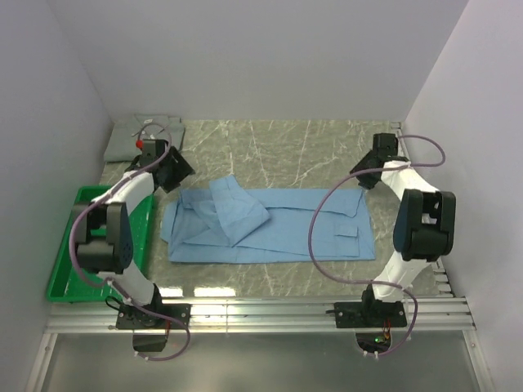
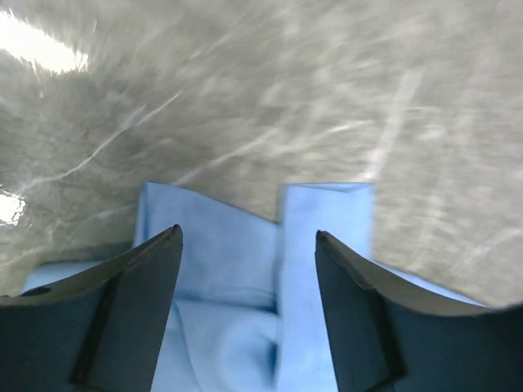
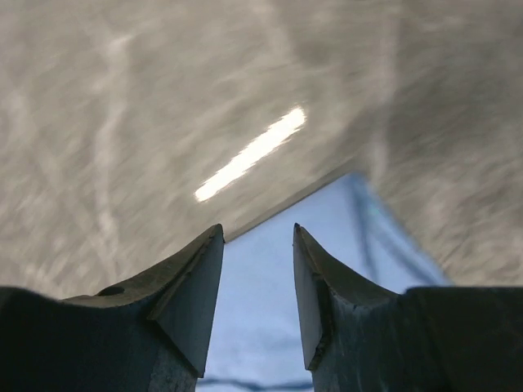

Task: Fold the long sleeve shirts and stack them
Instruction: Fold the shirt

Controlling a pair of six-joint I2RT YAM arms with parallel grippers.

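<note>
Left claw [image 2: 247, 233] apart, right claw [image 3: 257, 229] apart, both empty near the far corners of blue shirt [image 1: 278, 233], part-folded on worktop [image 1: 270, 151]. Grey shirt [image 1: 155, 129] already folded, back-left. Next I likely pinch those corners and fold toward me.

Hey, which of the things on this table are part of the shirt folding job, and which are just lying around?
Job:
light blue shirt, spread out in the middle
grey-green shirt, at the far left corner

Lying about:
green tray, at the left edge
</note>
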